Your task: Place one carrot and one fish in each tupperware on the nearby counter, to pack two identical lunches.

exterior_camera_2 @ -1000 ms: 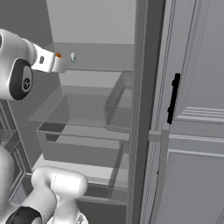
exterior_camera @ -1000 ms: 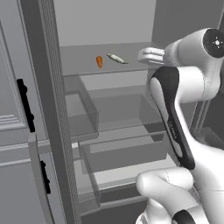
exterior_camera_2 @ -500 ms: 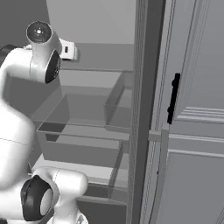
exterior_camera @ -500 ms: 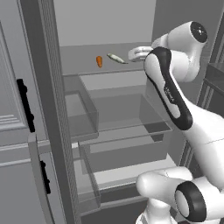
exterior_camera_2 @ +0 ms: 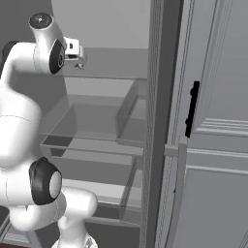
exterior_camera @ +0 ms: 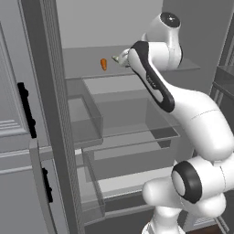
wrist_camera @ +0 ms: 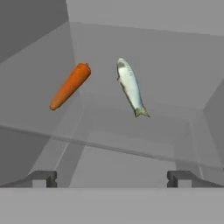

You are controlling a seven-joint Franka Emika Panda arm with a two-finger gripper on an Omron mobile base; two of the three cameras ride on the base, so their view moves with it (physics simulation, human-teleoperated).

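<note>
Hand view, left to right: 1 carrot [wrist_camera: 70, 86] lies on the grey fridge shelf [wrist_camera: 175, 87], its tip pointing down-left; just beside it, not touching, lies 1 silver fish [wrist_camera: 130, 86], tail toward the camera. Both rest flat and apart, so either could be picked without disturbing the other. The gripper [wrist_camera: 113, 178] is spread wide and empty, its 2 fingertips [wrist_camera: 43, 178] low in the frame, short of both items; the fish lies nearest the centre line between them, so it is probably the first target, though this is a judgement.

Left base view: grey panelled cupboards [exterior_camera: 18, 137] with black handles stand shut at the left. The carrot [exterior_camera: 103, 64] sits on the upper shelf [exterior_camera: 82, 64], with the gripper [exterior_camera: 119, 58] just right of it at shelf height. Below are clear drawers [exterior_camera: 119, 119]. The white arm [exterior_camera: 183, 109] rises from the lower right.

Right base view: the gripper [exterior_camera_2: 77, 54] reaches into the fridge at the upper left; more cupboards close off the right side.

Packing has not begun; neither tupperware nor counter can be located here.
</note>
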